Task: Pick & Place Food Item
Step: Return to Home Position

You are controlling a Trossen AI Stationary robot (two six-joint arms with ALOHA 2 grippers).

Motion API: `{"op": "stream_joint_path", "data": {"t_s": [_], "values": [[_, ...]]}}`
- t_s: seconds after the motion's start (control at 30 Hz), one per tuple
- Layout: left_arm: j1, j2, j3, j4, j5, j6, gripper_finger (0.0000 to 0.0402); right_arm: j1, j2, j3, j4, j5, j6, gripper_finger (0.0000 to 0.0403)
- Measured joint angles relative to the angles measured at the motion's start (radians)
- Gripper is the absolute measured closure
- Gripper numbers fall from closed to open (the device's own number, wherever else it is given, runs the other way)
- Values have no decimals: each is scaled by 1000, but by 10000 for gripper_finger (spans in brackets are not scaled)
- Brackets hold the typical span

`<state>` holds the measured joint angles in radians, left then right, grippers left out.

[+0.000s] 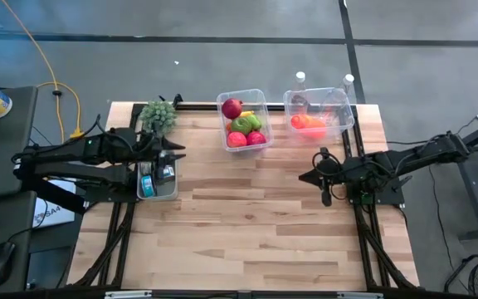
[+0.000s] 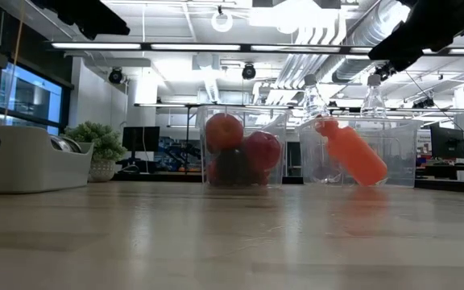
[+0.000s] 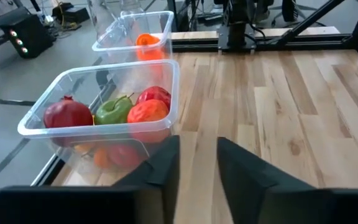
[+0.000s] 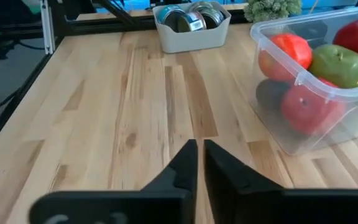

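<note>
Two clear bins are noted at the far edge of the bench [image 1: 247, 220]. The left transparent bin [image 3: 104, 129] is filled with fruit: the pomegranate [image 3: 68, 114] is seen at one end against the wall, a green apple [image 3: 112, 111] just beside it, a red apple [image 3: 156, 95] at the far end, and an orange-red fruit [image 3: 146, 111] touching both apples; more fruit is glimpsed underneath, kind not told. In the right transparent bin [image 2: 401, 153] one orange bottle-shaped item [image 2: 353, 153] is seen, tilted, neck uppermost. Two clear bottles [image 1: 300, 78] are stood inside that bin. A grey tray [image 4: 194, 38] holding metal cans [image 4: 188, 18] is placed at the bench's left side, with a small potted plant [image 1: 158, 116] behind it. The left claw [image 3: 197, 142] is held above the bench near the tray, pointed toward the fruit bin, its fingers set apart with bare wood seen between them, nothing gripped. The right claw [image 4: 200, 144] is held over the bench's right side, well apart from both bins, fingers drawn almost together with only a thin slit between, nothing pinched.
</note>
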<state>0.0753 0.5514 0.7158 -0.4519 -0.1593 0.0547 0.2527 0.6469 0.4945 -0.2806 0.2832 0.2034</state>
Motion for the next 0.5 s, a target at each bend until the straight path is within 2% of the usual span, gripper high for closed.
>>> {"op": "stream_joint_path", "data": {"t_s": [0.27,0.43,0.5], "values": [[0,-2,0,-11,0,-3,391,0,-5,-1,-1,11,-10,399],[0,-50,0,-89,41,-41,399,5,-76,-1,-17,-114,-80,400],[0,-95,0,-116,35,-53,399,5,-135,-1,-22,-127,-96,398]]}}
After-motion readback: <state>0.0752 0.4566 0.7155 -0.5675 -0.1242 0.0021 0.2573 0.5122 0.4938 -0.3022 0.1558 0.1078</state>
